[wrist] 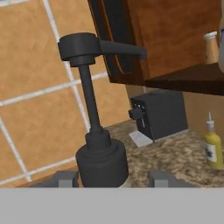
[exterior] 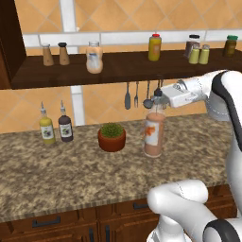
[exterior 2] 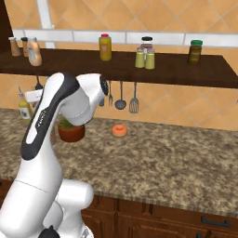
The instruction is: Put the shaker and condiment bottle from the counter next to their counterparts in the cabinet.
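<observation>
Standing upright on the speckled granite counter (exterior: 71, 175), the condiment bottle (exterior: 154, 134) sits just right of a potted plant (exterior: 112, 137), under hanging utensils (exterior: 137, 94). The gripper (exterior: 158, 97) is open around its black pump top, fingers (wrist: 65, 179) on either side of the cap. Above, the cabinet (exterior: 123, 68) holds 2 yellow-green shakers (exterior: 198, 54) before an orange tiled wall (exterior: 28, 108).

Orange tiled wall (exterior: 42, 19) with white grout band. Speckled granite surface (exterior: 71, 175) in front, brown drawer fronts (exterior: 47, 222) with black handles beneath. Utensils (exterior 2: 121, 100) hanging on the wall above the surface. Dark coffee machine against wall at far end, seen in hand view.
</observation>
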